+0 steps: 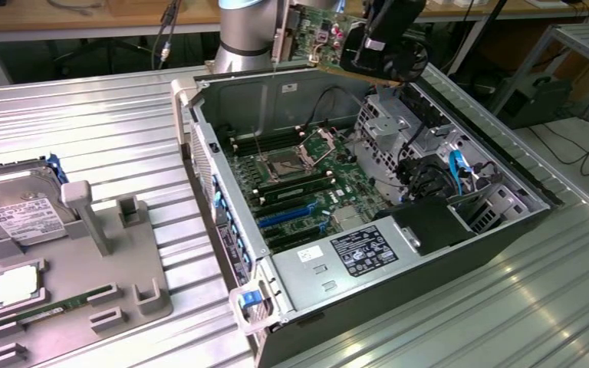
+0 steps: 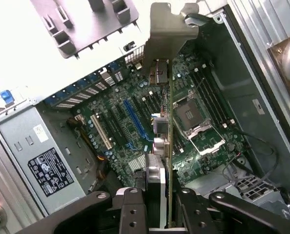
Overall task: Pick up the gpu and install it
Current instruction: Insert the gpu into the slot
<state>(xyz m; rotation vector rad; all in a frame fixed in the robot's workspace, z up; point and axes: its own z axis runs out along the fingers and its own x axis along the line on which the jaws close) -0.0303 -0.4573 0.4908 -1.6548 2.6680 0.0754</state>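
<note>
green gpu (image 1: 320, 34) between the jaws

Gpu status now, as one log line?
tool: shut on gpu | gpu: on edge, in the air above open computer case | installed: not yet

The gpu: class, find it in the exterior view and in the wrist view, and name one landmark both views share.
Exterior view: the gpu is at the top centre, held by the end effector above the open computer case.
Wrist view: the gpu is edge-on in the middle, gripped by the end effector, with the motherboard behind it.
Shared landmark: the power supply's black label.
</note>
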